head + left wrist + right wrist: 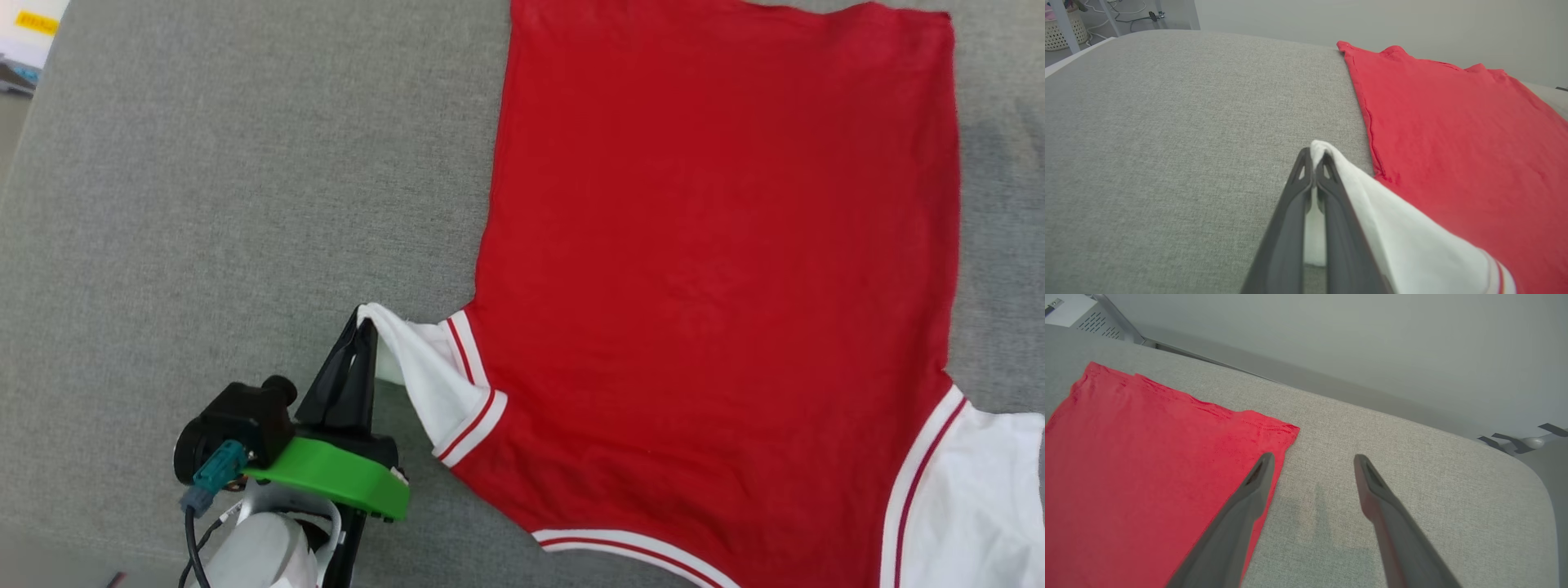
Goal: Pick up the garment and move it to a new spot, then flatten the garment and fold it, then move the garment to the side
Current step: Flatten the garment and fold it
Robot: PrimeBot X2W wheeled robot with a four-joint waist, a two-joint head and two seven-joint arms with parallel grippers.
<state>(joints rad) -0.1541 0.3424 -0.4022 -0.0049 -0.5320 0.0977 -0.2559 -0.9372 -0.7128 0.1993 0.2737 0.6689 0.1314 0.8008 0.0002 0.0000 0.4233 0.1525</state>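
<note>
Red jersey (718, 245) lies flat, plain side up, on the grey fabric worktop (204, 204), right of centre in the head view. Left gripper (365, 320) is clamped on the tip of one white sleeve (420, 371). Right gripper (1312, 461) is wide apart, over the worktop just beside the jersey's hem corner.

Left side: grey surface (245, 163) bare up to the garment (718, 245).
Near left: left gripper (361, 320), clamped on the white sleeve (416, 376), blocks.
Right side: bare strip beneath the spread right gripper (1313, 458).
Far edge: wall (1331, 343), perhaps close.
</note>
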